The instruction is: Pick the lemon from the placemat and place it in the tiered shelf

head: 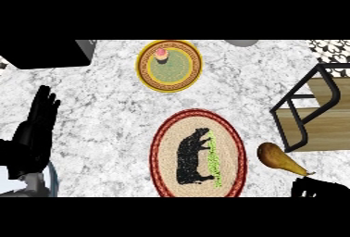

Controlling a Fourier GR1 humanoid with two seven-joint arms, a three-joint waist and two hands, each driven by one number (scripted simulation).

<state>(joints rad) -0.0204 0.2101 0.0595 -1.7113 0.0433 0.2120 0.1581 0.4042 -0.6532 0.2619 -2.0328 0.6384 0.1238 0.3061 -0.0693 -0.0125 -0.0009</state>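
Head view of the marble counter (103, 97). Centre, low in the field: an oval woven placemat (232, 152) with a red border, bearing a black cow silhouette (191, 155) and a thin green strip along the silhouette's right side. The pear (273, 155) (seen here as a brownish-yellow body, rounded at its upper left and tapering toward the lower right) is off the mat, just beside its right border, between the mat and the tiered shelf (331, 127). It is outside the shelf's black frame, below its lower corner.

The right hand (320, 187) shows only as a dark mass at the lower right corner. The pear's narrow end appears to meet it, but whether the hand is pinching the fruit or merely next to it cannot be told from this angle.

The left hand (37, 127) rests at the left edge, spread flat and pointing up the field, well apart from the mat.

At the top, a yellow-rimmed plate (145, 65) carries a small pink-topped cake (161, 55). A black block (44, 53) fills the upper left corner.
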